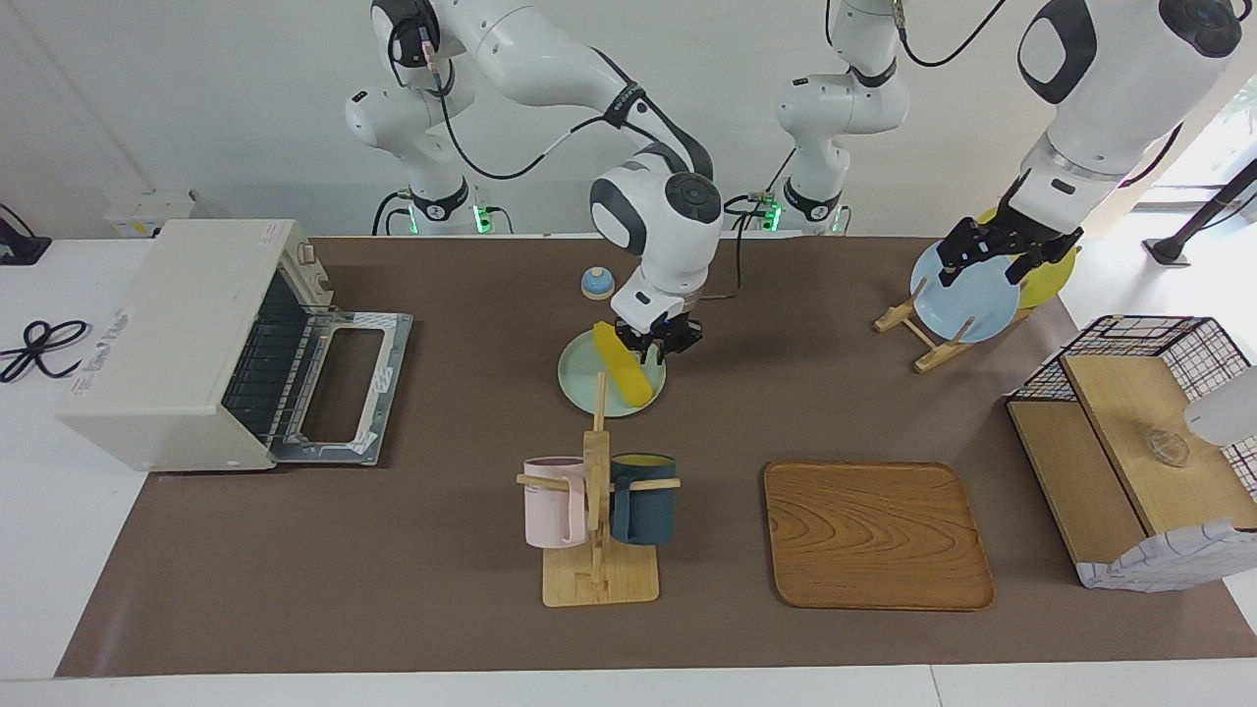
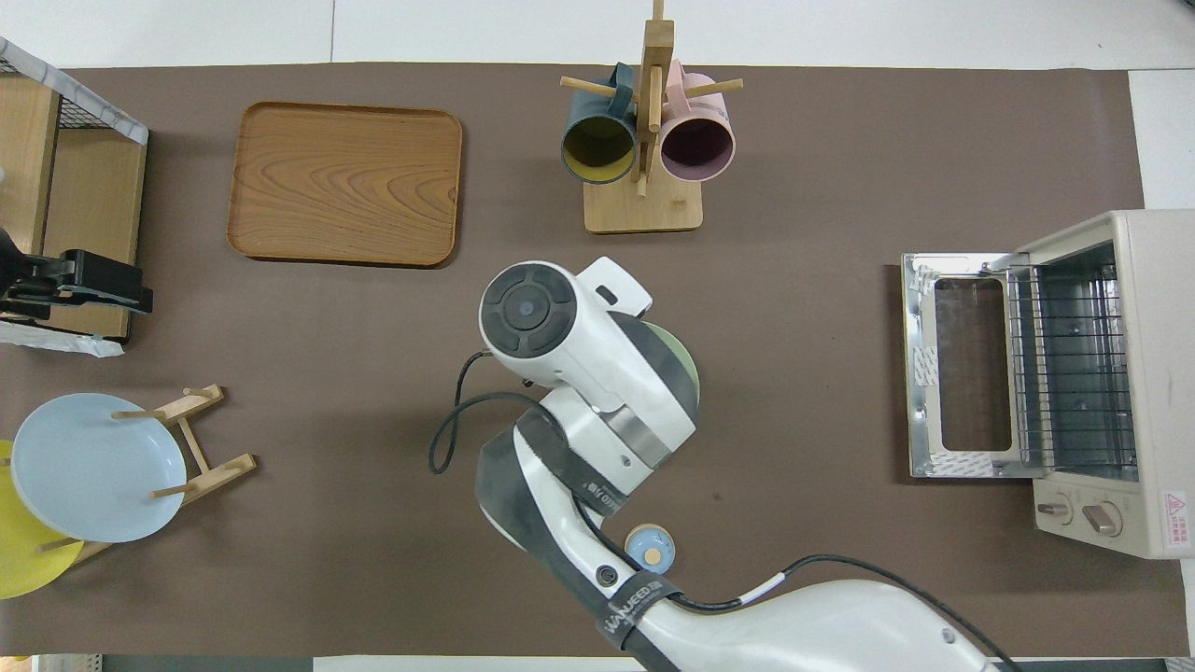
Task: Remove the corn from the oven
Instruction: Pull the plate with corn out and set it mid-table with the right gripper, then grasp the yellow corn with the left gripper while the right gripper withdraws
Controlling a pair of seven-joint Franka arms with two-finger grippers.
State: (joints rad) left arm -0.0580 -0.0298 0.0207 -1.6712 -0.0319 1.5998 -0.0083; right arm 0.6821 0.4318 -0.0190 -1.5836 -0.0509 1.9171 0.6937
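Table: corn point(image 1: 623, 365) aslant on plate point(image 1: 579, 378)

Pale green plate point(image 1: 579, 378) mid-table. Mug tree point(image 1: 596, 511) holding pink mug point(image 1: 552, 501) and dark blue mug point(image 1: 643, 499); wooden tray point(image 1: 874, 535) beside it. Blue plate point(image 1: 962, 295) and yellow plate point(image 2: 19, 551) upright in wooden rack point(image 2: 201, 448). Small blue bell point(image 1: 596, 283)

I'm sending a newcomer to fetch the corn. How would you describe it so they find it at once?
Start at the wooden mug stand holding a pink and a dark blue mug; just nearer the robots lies a pale green plate. The corn lies on it, under the right gripper. It is the only long, tapered, bright yellow thing there.
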